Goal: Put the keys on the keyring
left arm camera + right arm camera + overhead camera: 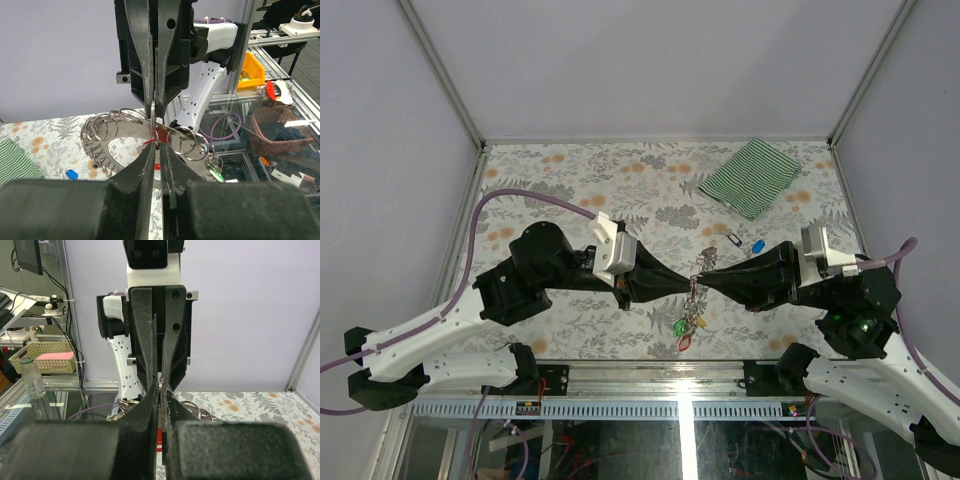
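Note:
My left gripper [689,284] and right gripper [706,279] meet tip to tip above the table's near middle. The keyring [694,301], a grey band carrying many small split rings, hangs between and below them. In the left wrist view it curves off to the left [94,134]. Green, red and yellow tagged keys [686,328] dangle from it. My left gripper [159,147] is shut on the keyring beside a red tag [162,133]. My right gripper [161,386] is shut on a small split ring. A black key [732,239] and a blue key [757,245] lie loose on the table.
A green-striped cloth [752,175] lies at the back right of the flowered table [570,190], and its edge shows in the left wrist view [15,165]. Grey walls close in the left, back and right sides. A metal rail [650,372] runs along the near edge.

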